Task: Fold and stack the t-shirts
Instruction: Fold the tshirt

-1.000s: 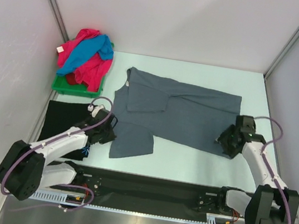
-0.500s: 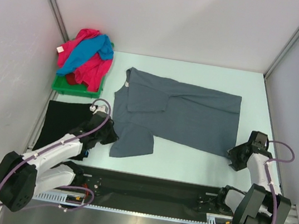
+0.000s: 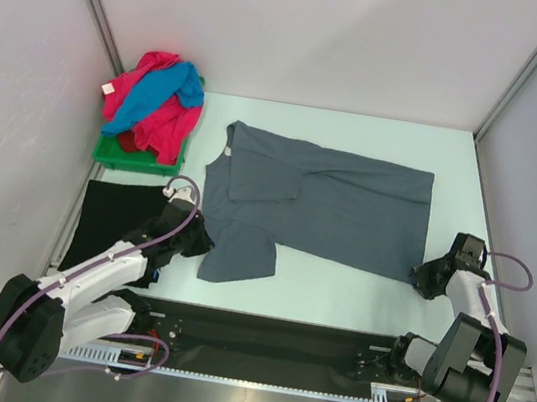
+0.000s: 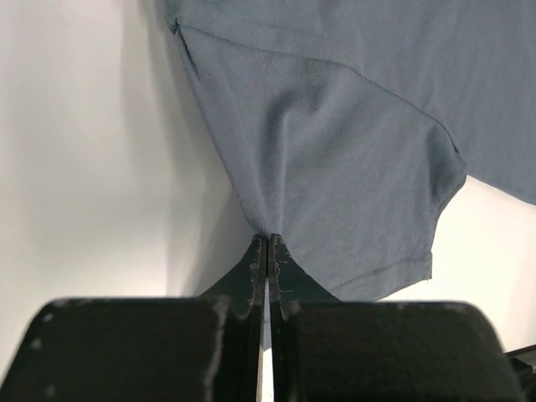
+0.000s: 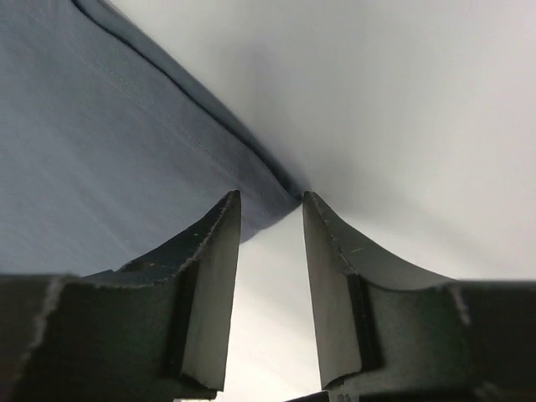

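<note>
The slate-grey t-shirt (image 3: 319,204) lies spread across the table, one sleeve folded inward. My left gripper (image 3: 204,242) is shut on the shirt's near left edge; the left wrist view shows its closed jaws pinching the cloth (image 4: 335,167) at the gripper (image 4: 267,241). My right gripper (image 3: 421,278) is open at the shirt's near right corner; in the right wrist view the corner of the shirt (image 5: 126,151) lies between and just ahead of the gripper (image 5: 270,201). A black t-shirt (image 3: 115,214) lies folded at the left. Pink and blue t-shirts (image 3: 157,99) are piled on the tray.
A green plastic tray (image 3: 119,151) sits at the back left under the pile. Grey walls close the left and right sides. A black rail (image 3: 268,338) runs along the near edge between the arm bases.
My right gripper has moved off the shirt toward the right and near side, now at the shirt's corner. My left gripper shifted slightly and stays at the shirt's left edge.
</note>
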{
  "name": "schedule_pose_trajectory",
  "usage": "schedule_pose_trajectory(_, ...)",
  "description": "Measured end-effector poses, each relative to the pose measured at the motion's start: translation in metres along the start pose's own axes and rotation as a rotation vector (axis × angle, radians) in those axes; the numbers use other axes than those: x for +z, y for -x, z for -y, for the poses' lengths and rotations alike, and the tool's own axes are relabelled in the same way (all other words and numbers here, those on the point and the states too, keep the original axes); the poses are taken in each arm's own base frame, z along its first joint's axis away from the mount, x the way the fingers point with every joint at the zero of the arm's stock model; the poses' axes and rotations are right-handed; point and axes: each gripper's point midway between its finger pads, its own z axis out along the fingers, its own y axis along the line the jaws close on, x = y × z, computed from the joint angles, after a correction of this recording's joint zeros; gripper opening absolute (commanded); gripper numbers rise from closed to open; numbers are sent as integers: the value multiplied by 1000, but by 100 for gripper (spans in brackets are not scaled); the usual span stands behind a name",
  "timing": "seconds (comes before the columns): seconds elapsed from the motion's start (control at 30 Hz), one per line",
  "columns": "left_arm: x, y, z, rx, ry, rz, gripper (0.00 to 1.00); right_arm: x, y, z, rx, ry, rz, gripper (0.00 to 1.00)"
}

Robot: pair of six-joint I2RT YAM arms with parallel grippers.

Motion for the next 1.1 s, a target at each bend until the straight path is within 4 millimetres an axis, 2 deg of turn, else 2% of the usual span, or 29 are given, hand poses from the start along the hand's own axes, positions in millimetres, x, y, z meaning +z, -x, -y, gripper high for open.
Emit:
schedule_pose_trajectory(0.13,0,0,0,1,0,0,0,3,4,-3,8,8,9,26)
schedule_pose_trajectory(0.33,0,0,0,0,1,1,0,5,5,-3,15,8,10,22)
schedule_pose_trajectory(0.43,0,1,0,0,0,3,0,5,5,-2,8,5,10,9)
schedule_pose_trajectory(0.53,-1,2,0,0,4,4,0,5,4,-1,1,1,6,0)
schedule_pose_trajectory(0.73,-7,13,9,-1,-18,32,0,2,2,2,-22,-14,-8,0)
schedule_pose_trajectory(0.83,-11,24,18,-3,-35,58,0,-3,7,-2,-48,-14,-10,0)
schedule_pose_trajectory(0.93,-16,41,29,-7,-47,100,0,-9,22,-16,-76,5,10,0)
schedule_pose_trajectory(1.1,-18,88,62,-12,-55,174,0,-8,45,-51,-131,53,37,0)
